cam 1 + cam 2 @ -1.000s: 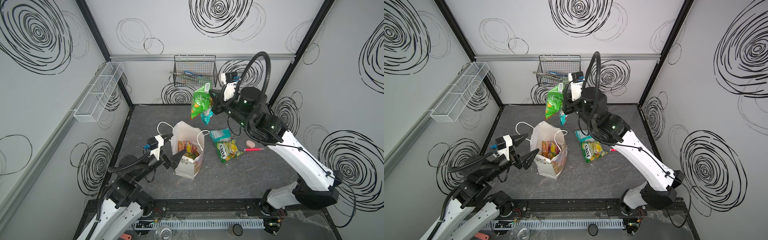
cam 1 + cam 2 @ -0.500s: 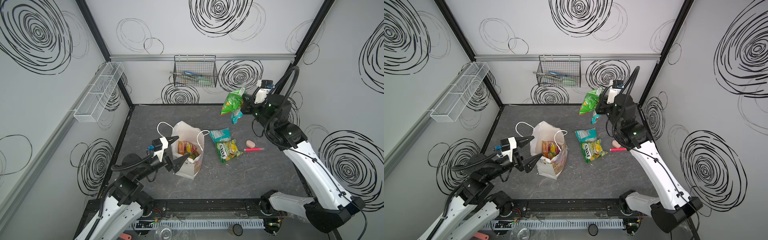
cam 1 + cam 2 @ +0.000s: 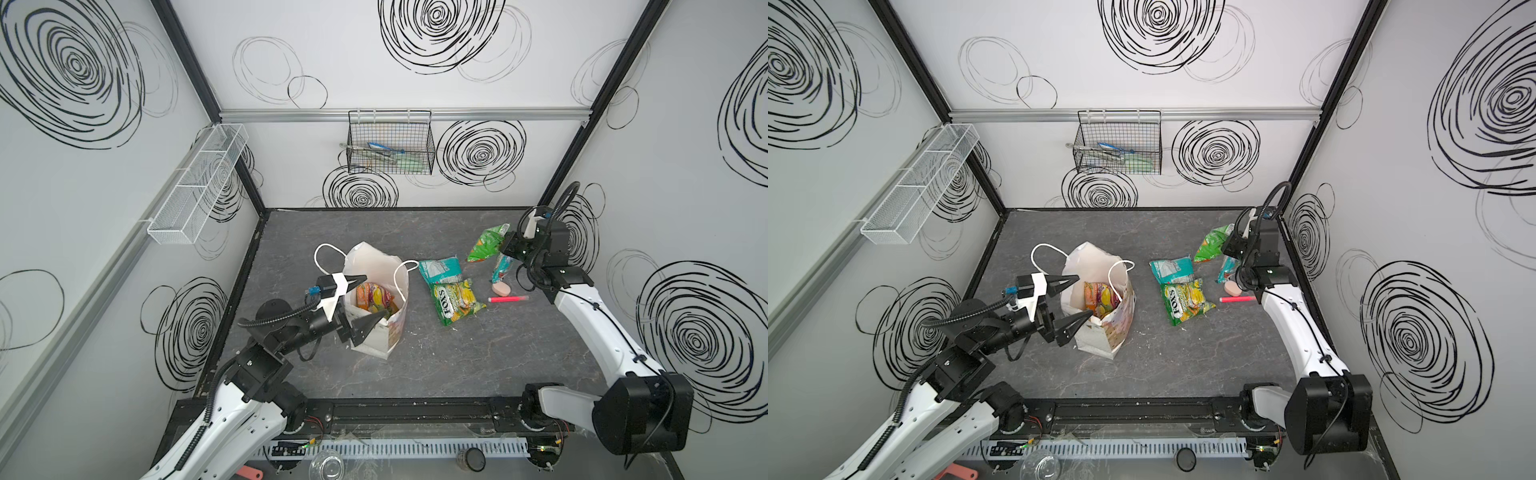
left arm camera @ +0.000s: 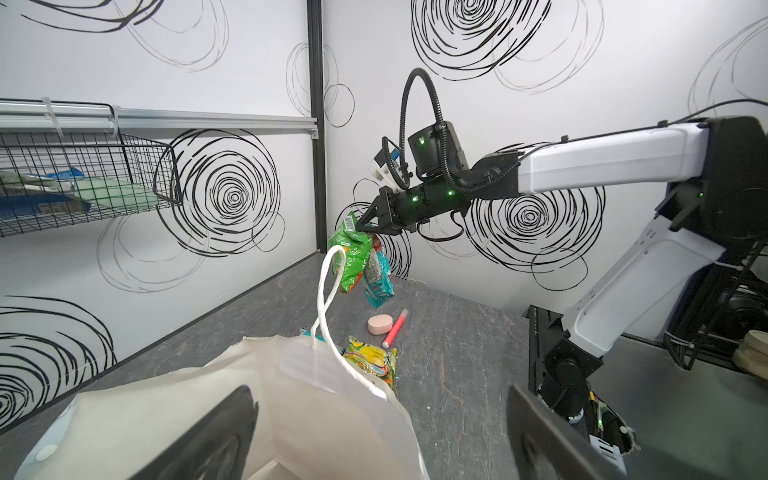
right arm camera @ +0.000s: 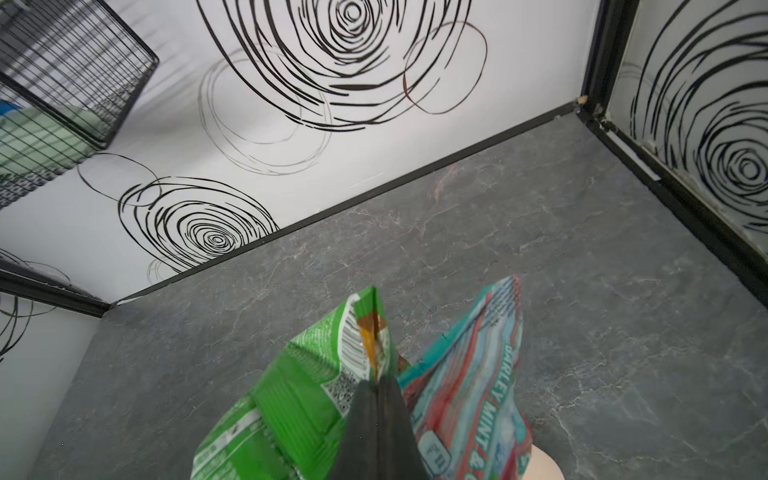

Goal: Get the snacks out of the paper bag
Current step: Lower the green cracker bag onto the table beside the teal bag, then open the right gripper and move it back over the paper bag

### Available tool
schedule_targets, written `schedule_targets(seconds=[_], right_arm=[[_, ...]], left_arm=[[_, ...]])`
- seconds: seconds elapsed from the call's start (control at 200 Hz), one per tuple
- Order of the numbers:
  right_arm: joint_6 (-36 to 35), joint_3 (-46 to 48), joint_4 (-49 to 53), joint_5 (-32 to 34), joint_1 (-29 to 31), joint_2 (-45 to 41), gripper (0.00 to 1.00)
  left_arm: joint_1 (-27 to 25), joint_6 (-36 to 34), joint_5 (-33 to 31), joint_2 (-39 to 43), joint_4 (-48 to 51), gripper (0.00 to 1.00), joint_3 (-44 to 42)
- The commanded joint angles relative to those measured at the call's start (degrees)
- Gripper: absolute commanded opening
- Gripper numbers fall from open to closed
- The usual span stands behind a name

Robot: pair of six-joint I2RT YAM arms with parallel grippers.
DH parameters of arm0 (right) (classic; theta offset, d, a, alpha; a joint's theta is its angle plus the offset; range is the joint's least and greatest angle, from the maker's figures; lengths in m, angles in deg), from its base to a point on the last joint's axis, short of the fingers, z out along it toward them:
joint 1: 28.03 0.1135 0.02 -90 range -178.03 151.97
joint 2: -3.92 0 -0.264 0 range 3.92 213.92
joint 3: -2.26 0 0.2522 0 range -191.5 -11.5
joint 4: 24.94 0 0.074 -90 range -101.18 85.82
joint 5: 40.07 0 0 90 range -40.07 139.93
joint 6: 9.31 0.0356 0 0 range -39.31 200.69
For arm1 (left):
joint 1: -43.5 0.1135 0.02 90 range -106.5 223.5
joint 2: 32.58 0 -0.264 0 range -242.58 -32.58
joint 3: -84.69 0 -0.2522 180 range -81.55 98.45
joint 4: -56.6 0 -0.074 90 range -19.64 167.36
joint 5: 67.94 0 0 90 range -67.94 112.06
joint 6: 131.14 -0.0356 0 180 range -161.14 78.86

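Now lower and rightward, right claw [image 3: 504, 244] clamped on two snacks [image 3: 484, 245], left claw [image 3: 375, 296] apart.

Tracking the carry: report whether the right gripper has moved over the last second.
Yes. The right gripper, shut on a green packet and a teal packet, has swung right, away from the wire basket, toward the right wall.

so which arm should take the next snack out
Left. Left claw is open at the paper bag mouth, beside the packets inside; right claw is shut on a green packet and a teal packet.
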Motion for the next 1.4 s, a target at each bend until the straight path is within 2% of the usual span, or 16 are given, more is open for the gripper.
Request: schedule_targets(seconds=[0.0, 0.15, 0.275, 0.42, 0.565, 0.66, 0.755, 0.926, 1.106, 1.241, 1.391], right_arm=[[1.26, 1.73, -7.44, -2.15, -0.9, 1.57, 0.0], [2.14, 3.77, -8.35, -3.68, -1.63, 5.58, 0.0], [3.68, 5.4, -10.88, -9.69, -1.73, 9.39, 0.0], [5.04, 4.23, -8.16, -11.46, -1.76, 14.71, 0.0], [5.62, 4.68, -8.36, -12.78, -1.67, 17.89, 0.17], [5.87, 5.3, -8.72, -12.6, -1.67, 18.8, 0.24], [5.84, 5.68, -8.79, -12.2, -1.63, 19.12, 0.37], [5.83, 5.61, -7.94, -9.94, -0.85, 17.48, 0.56], [6.43, 4.78, -6.31, -6.4, -0.01, 12.15, 0.79], [5.48, 2.27, -5.1, -6.68, 1.8, 6.75, 0.9], [3.17, -0.67, -6.02, -8.38, 5.28, 0.66, 0.93]], left_arm=[[-0.25, -0.83, 0.0, 0.04, -1.25, 0.96, 1.6], [-0.26, -1.28, -0.69, 0.04, -0.73, 0.96, 1.7], [-0.24, -1.72, -0.86, 0.11, -0.53, 0.96, 1.75], [-0.27, -2.49, -1.82, 0.56, -0.09, 0.96, 1.6], [-0.33, -2.54, -2.17, 0.82, -0.02, 0.96, 1.59], [-0.38, -2.54, -2.76, 1.26, -0.1, 0.96, 1.53], [-0.33, -2.61, -3.12, 1.66, -0.22, 0.96, 1.28], [-0.33, -2.54, -4.01, 1.8, -0.06, 0.96, 1.37], [-0.33, -2.89, -5.18, 3.28, -0.32, 0.96, 0.9], [-0.27, -2.72, -5.17, 3.32, -0.49, 0.96, 0.88], [-0.03, -2.36, -6.65, 4.02, -0.47, 0.96, 0.9]])
